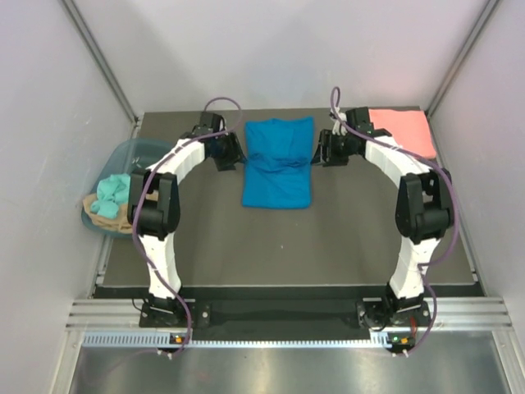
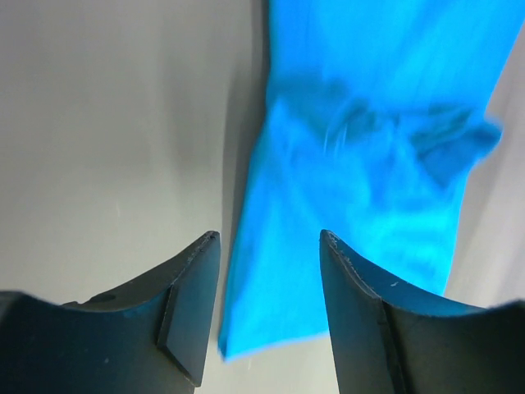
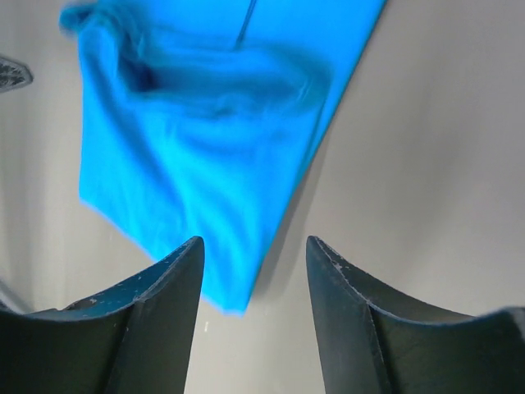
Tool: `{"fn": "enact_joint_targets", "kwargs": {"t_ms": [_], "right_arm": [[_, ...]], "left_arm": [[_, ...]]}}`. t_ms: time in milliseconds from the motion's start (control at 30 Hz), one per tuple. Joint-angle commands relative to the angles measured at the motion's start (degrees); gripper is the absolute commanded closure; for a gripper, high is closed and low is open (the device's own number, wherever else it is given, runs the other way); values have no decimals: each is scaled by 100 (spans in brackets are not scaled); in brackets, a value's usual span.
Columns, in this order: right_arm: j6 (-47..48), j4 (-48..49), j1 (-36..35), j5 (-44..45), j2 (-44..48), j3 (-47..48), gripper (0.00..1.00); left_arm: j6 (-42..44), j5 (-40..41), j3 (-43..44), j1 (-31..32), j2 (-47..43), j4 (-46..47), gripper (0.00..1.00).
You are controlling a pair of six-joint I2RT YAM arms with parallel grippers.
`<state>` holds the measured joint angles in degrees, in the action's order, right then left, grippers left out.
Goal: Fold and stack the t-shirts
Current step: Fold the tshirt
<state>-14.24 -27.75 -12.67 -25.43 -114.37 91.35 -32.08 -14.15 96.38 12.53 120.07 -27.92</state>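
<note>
Centrally on the dark grey table [image 1: 328, 238], toward its far side, lies the bright blue cloth t-shirt [image 1: 278, 168], folded into a rough rectangle. Its middle is rumpled with creases and its far and near parts lie smoother. The salmon pink cloth t-shirt [image 1: 402, 130] lies flat in the far right corner of the table, well apart from the blue one, and part of the right arm passes in front of its left edge.

The left fingers [image 1: 230, 158] hang just beside the blue t-shirt's left edge, and the right fingers [image 1: 326, 150] hang just beside its right edge, both level with the creased middle. In the left wrist view the left fingers [image 2: 190, 304] are spread apart with nothing between them; the blue t-shirt [image 2: 361, 164] shows beyond the gap, blurred, with bare table to its left. In the right wrist view the right fingers [image 3: 156, 304] are likewise parted and hold nothing; the blue t-shirt [image 3: 205, 148] lies beyond them, one corner reaching toward the gap.

At the table's left edge stands a translucent blue-grey plastic tub [image 1: 131, 152] with crumpled teal cloth [image 1: 112, 193] and tan cloth [image 1: 102, 215] inside.
</note>
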Motion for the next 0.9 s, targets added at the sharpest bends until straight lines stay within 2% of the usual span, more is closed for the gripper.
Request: {"fn": "enact_joint_targets", "kwargs": {"t_ms": [0,167,233,433,667,867], "right_arm": [[325,111,-148,-155,810,-617,46],[413,322,-324,-348,1223,-1584,40],[431,463,-351,-357,1285,-1926,40],[545,805,-351,-524,1198,-2376,48],[764,1464,-394,-1192,916,-2701,56],[844,1588,-447,-1263,600,-2675,57]], "left_arm": [[201,-422,-733,73,-625,447,44],[201,-852,-1804,91,-1143,700,42],[254,-992,-1982,100,-1196,709,41],[377,-1028,-2623,109,-1214,771,41],[483,-949,-2756,118,-1118,841,41],[544,-888,-2712,170,-995,736,46]]}}
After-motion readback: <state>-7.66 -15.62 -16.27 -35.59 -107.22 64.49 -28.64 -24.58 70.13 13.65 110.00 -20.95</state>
